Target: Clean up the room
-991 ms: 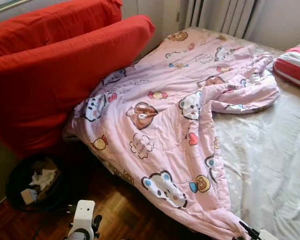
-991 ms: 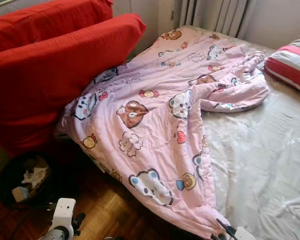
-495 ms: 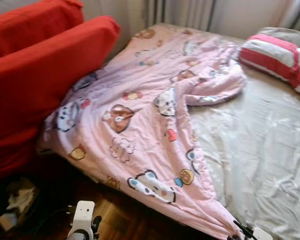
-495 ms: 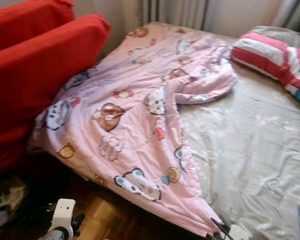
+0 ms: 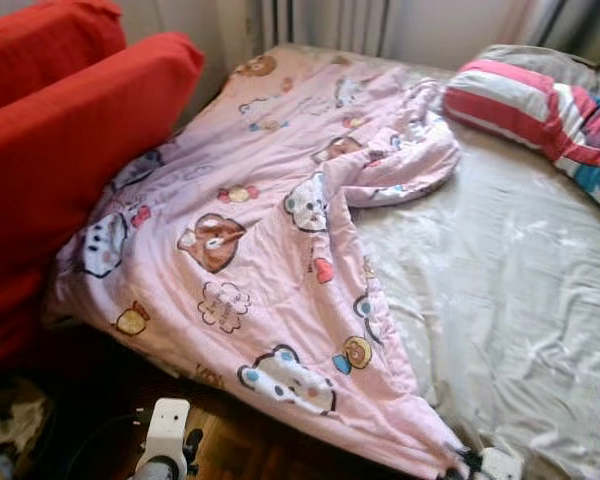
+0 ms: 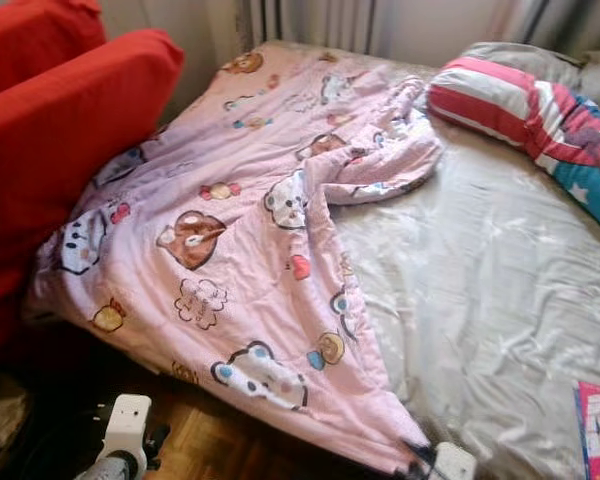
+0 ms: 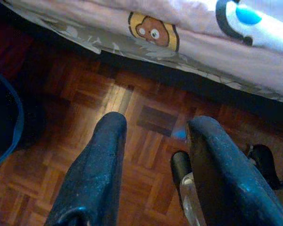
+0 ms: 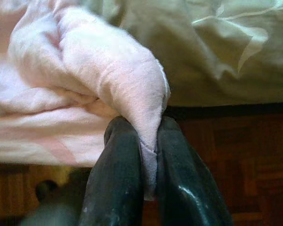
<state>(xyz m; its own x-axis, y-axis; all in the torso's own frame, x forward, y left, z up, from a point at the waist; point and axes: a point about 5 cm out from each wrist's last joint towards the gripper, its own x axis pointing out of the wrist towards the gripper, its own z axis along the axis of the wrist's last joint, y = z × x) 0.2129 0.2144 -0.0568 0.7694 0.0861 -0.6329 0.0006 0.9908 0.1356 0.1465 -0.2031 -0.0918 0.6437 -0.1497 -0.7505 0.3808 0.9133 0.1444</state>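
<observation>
We have our right gripper (image 8: 148, 155) with its fingers pinched on the near corner of the pink quilt (image 5: 270, 230), which lies rumpled across the bed (image 5: 520, 300), likely to pull it straight, while our left gripper (image 7: 153, 165) hangs with fingers apart over the floor (image 7: 85, 103).

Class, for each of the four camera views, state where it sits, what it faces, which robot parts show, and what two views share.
Left eye view: head, looking down at the bed sheet; left arm at bottom.
Right eye view: same head, same scene.
Left wrist view: over the parquet floor; open left pincer.
Right wrist view: right pincer clamping the pink cartoon quilt.
Shared: the quilt corner at the right pincer in eye and right wrist views.
</observation>
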